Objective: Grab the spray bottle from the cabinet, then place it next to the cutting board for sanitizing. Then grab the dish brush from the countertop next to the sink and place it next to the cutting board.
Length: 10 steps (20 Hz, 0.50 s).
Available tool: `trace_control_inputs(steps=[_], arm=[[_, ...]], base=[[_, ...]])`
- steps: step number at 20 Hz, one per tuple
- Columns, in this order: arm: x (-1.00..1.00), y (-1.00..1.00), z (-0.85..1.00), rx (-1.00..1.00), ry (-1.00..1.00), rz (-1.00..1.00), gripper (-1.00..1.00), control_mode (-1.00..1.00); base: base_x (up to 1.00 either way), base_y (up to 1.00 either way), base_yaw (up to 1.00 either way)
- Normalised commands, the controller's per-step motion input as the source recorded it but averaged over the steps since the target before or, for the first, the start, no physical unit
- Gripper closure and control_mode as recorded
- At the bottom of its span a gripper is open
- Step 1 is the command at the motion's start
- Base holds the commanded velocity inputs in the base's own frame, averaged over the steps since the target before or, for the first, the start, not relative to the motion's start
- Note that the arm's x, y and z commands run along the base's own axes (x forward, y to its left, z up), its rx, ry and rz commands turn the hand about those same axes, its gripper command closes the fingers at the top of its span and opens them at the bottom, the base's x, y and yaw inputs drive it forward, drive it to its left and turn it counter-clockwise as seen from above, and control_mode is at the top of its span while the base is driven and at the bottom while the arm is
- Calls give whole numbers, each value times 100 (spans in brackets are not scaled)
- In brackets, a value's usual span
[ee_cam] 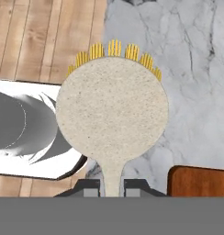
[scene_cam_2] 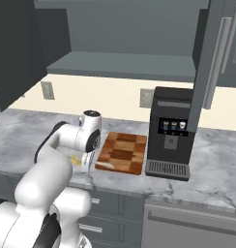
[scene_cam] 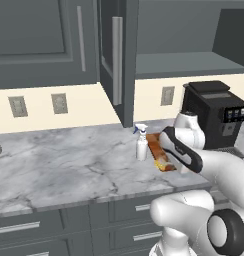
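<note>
**Inspector:** State of the pincer?

**Assistant:** In the hand view the gripper (ee_cam: 111,187) sits at the bottom centre, its two dark fingertips (ee_cam: 90,187) clamped on the narrow handle of the dish brush (ee_cam: 112,121). The pale round head is in the middle of the frame, with yellow bristles fanning out along its upper edge.

**Inspector:** Location of the brush relative to the board?

**Assistant:** In the hand view a corner of the cutting board (ee_cam: 198,181) shows at lower right, beside the handle, with veined countertop (ee_cam: 196,92) behind at upper right. In the left base view, yellow bristles (scene_cam: 160,163) show at the near end of the cutting board (scene_cam: 155,145), right of centre. Whether the brush touches the board or the countertop, I cannot tell.

**Inspector:** The spray bottle?

**Assistant:** The spray bottle (scene_cam: 141,143) stands upright on the countertop (scene_cam: 69,165), just beside the left edge of the board, centre of the left base view.

**Inspector:** Surroundings?

**Assistant:** The cabinet (scene_cam: 115,55) door stands open at upper centre. A black coffee machine (scene_cam_2: 171,133) stands just right of the cutting board (scene_cam_2: 122,152) in the right base view.
</note>
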Motion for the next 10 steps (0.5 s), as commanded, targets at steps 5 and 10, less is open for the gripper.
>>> trace_control_inputs(steps=[5, 10], arm=[[30, 10, -25, 0, -3, 0, 100, -100], [38, 10, -22, 0, 0, 0, 100, -100]], base=[[0, 0, 0], [0, 0, 0]])
